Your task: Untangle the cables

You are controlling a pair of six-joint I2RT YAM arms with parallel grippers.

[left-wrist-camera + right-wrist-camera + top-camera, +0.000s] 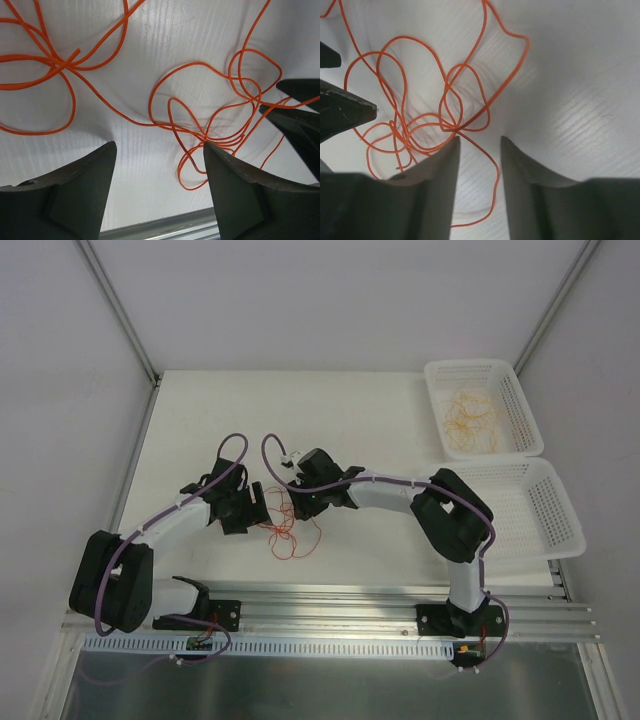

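The cables are judged limp and light, best taken beside the knot; both pairs of jaws are spread, nothing pinched.

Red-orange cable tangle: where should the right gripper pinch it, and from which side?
Best bet: pinch the single strand trailing from the knot of the red-orange cable tangle, clear of its loops. Come straight down from above: it lies flat on the table, between the open fingers of the right gripper.

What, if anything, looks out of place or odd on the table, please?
Only the red-orange cables look messy, knotted in overlapping loops on the table between the left pincer and right pincer. The near basket seems to overhang the table's right edge.
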